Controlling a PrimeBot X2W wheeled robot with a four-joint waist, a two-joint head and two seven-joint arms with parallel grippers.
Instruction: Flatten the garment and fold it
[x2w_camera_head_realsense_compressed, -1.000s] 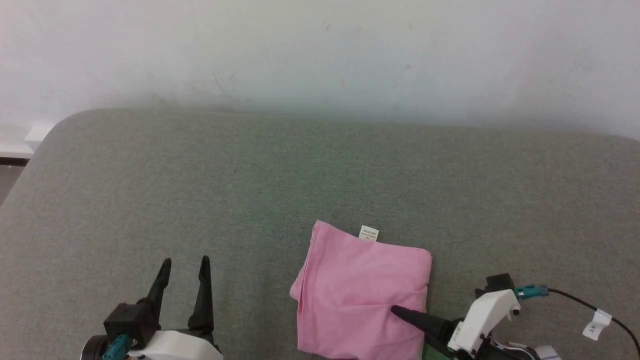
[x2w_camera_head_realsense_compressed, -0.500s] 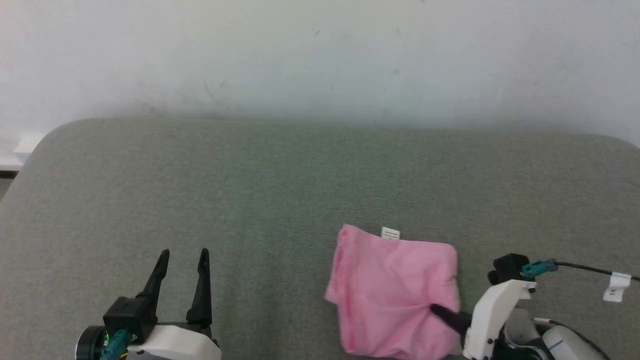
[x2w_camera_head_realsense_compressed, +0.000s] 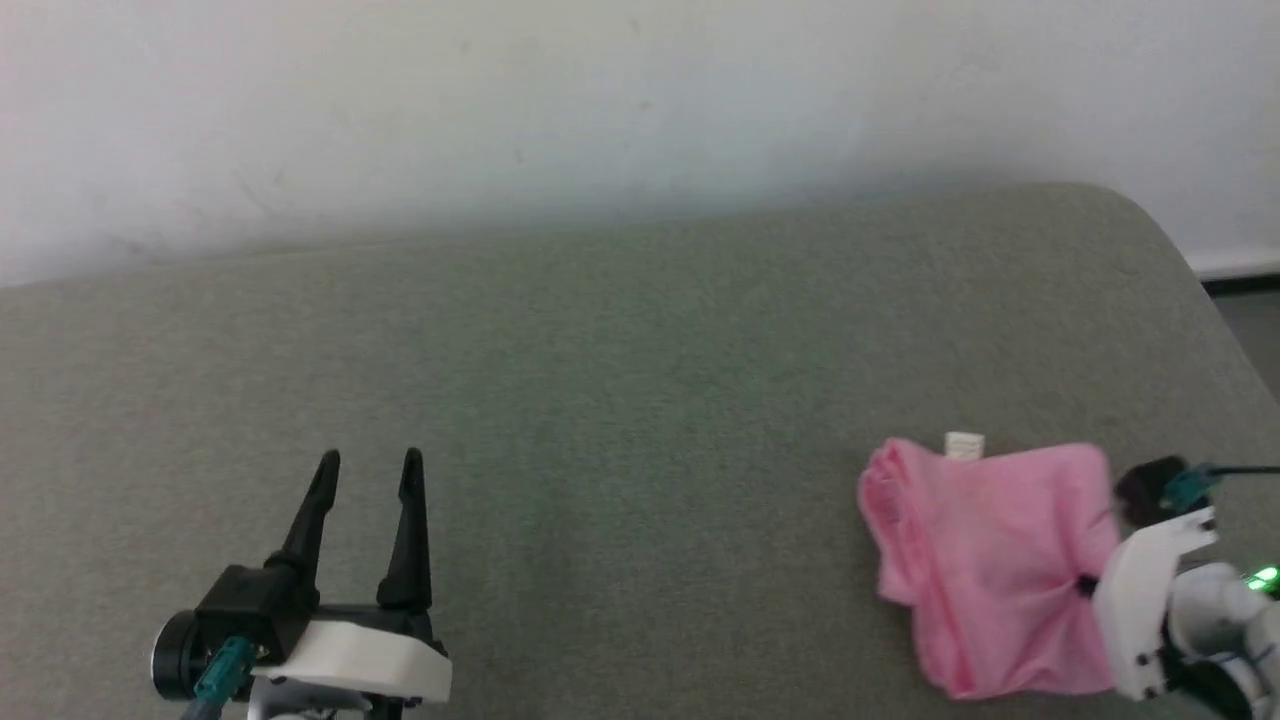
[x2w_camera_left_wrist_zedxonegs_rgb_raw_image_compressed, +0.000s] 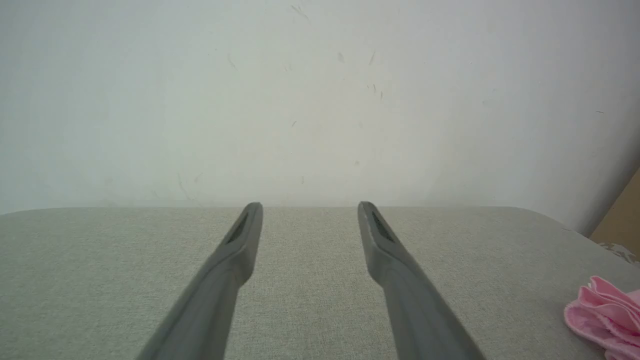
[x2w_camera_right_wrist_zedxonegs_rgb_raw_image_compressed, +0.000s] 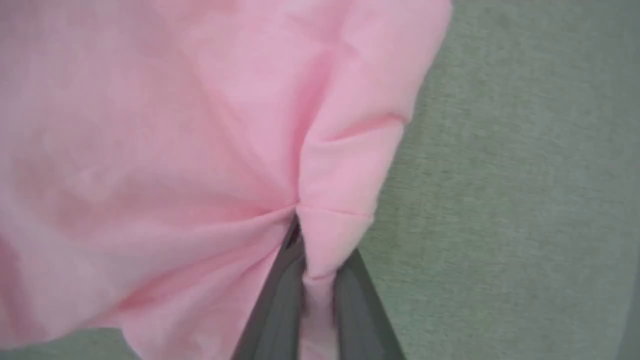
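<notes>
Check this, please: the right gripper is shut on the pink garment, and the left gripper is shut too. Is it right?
No: the left gripper is open, jaws apart with nothing between them, as the left wrist view shows. The right gripper is shut on the pink garment.

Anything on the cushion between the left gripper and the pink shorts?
Nothing visible: only bare grey cushion lies between the open left gripper and the garment, which the right gripper pinches.
</notes>
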